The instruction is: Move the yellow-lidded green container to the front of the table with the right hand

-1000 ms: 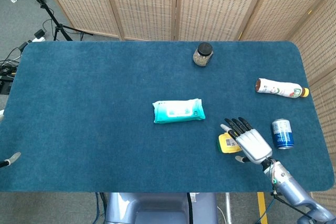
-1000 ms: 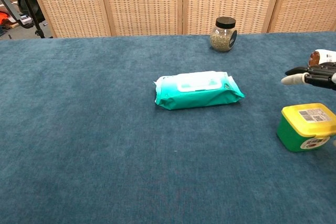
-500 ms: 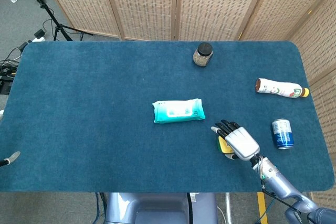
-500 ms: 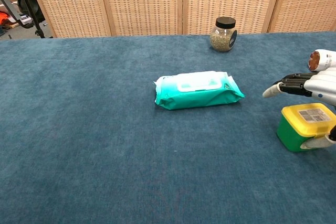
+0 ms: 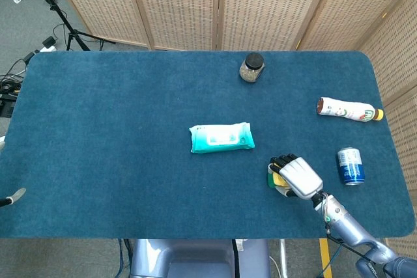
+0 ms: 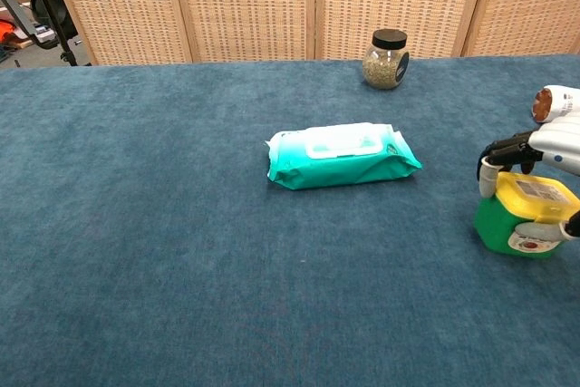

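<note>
The green container with the yellow lid (image 6: pixel 518 217) sits at the right of the table, near the front edge. My right hand (image 6: pixel 549 146) lies over its lid and grips it: fingers (image 6: pixel 492 172) curl down its far-left side and the thumb presses its near side. It looks slightly tilted. In the head view my right hand (image 5: pixel 298 177) hides most of the container (image 5: pixel 275 179), leaving only a green and yellow edge. A grey sliver at the left edge may be my left hand (image 5: pixel 12 197); its state is unreadable.
A teal pack of wipes (image 5: pixel 221 137) lies mid-table, left of the container. A blue can (image 5: pixel 350 165) stands just right of my hand. A white bottle (image 5: pixel 348 110) lies further back on the right, and a glass jar (image 5: pixel 251 68) stands at the far edge.
My right hand came down over the container from the right. Its fingers, stretched out flat before, have curled around the lid, and the container has shifted and tipped slightly.
</note>
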### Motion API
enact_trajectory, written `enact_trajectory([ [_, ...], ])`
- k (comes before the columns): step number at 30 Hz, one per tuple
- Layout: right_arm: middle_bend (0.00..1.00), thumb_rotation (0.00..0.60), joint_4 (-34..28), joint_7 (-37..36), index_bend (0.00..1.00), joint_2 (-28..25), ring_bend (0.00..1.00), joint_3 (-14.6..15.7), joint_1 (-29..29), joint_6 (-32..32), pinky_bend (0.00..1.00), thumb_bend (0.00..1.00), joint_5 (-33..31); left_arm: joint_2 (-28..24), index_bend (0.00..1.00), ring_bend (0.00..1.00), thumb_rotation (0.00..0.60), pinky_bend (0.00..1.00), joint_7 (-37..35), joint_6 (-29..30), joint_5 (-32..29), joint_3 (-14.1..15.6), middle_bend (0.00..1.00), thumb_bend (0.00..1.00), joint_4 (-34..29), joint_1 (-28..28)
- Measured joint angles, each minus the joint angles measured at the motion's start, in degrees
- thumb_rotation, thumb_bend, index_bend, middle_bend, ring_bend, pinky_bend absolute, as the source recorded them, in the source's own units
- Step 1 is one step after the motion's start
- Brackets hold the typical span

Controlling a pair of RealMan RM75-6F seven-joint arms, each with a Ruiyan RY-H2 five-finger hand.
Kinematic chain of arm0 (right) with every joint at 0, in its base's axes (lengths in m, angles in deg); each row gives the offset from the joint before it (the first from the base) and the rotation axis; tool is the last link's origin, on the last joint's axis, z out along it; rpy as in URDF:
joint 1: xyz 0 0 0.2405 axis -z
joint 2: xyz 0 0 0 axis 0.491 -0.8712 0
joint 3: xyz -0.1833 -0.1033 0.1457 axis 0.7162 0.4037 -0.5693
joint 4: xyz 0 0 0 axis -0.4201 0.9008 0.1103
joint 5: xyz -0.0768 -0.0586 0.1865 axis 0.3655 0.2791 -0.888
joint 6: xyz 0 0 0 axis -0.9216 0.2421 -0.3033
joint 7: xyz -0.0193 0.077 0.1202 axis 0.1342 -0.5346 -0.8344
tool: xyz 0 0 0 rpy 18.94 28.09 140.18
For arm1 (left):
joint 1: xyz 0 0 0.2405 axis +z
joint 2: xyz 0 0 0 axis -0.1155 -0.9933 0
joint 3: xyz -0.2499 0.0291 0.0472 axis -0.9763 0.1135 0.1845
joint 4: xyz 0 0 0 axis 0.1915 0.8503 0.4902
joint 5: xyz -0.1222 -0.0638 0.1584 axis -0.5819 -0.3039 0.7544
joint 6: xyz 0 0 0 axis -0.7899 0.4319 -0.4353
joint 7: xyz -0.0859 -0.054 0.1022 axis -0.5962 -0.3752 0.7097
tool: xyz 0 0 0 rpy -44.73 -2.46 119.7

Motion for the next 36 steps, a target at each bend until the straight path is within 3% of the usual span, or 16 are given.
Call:
enact_trajectory([
  [8,0.51,0.600,-9.73,-1.34,0.43,-8.36,0.43,0.95,-1.73,-1.75,0.38,0.96,1.43,0.04,0.00,0.00,0.600,0.00,0.18,-0.16,0.15,0.08,0.00,0.00,0.06,-0.11],
  [15,0.51,0.600,-22.33,-4.43,0.43,-19.13,0.43,1.40,-8.28,-15.09,0.38,1.00,-0.21,0.05,0.00,0.00,0.600,0.00,0.18,-0.41,-0.15,-0.01,0.00,0.00,0.07,-0.17],
  [20,0.50,0.600,-25.79,-4.13,0.43,-21.71,0.43,0.56,-13.21,-26.07,0.38,1.00,-5.14,0.07,0.00,0.00,0.600,0.00,0.26,-0.76,-0.36,-0.04,0.00,0.00,0.15,-0.30],
  [22,0.44,0.600,-26.09,-2.80,0.42,-21.45,0.40,-0.08,-14.59,-28.75,0.38,0.99,-8.33,0.06,0.00,0.00,0.600,0.00,0.19,-0.87,-0.55,-0.10,0.00,0.00,0.20,-0.32],
  [24,0.27,0.600,-26.06,-0.71,0.33,-20.78,0.25,-0.66,-15.66,-30.94,0.35,0.85,-11.46,0.06,0.00,0.00,0.600,0.00,0.13,-0.99,-0.67,-0.15,0.00,0.00,0.24,-0.35],
  [26,0.07,0.600,-25.82,1.22,0.14,-20.16,0.06,-1.03,-16.47,-32.74,0.23,0.53,-13.79,0.07,0.00,0.00,0.600,0.00,0.14,-1.14,-0.70,-0.15,0.00,0.00,0.27,-0.42],
  [29,0.00,0.600,-25.35,4.06,0.00,-19.31,0.00,-1.54,-17.41,-34.50,0.11,0.18,-17.18,0.10,0.00,0.00,0.600,0.00,0.19,-1.27,-0.80,-0.19,0.00,0.00,0.30,-0.50],
  [31,0.00,0.600,-25.14,5.91,0.00,-18.91,0.00,-1.95,-17.60,-34.52,0.09,0.11,-19.12,0.12,0.00,0.00,0.600,0.00,0.20,-1.32,-0.92,-0.25,0.00,0.00,0.31,-0.51],
  [36,0.00,0.600,-24.48,9.55,0.00,-17.72,0.00,-2.86,-16.63,-30.17,0.08,0.10,-20.72,0.16,0.00,0.00,0.600,0.00,0.37,-1.31,-0.74,-0.16,0.00,0.00,0.25,-0.54],
])
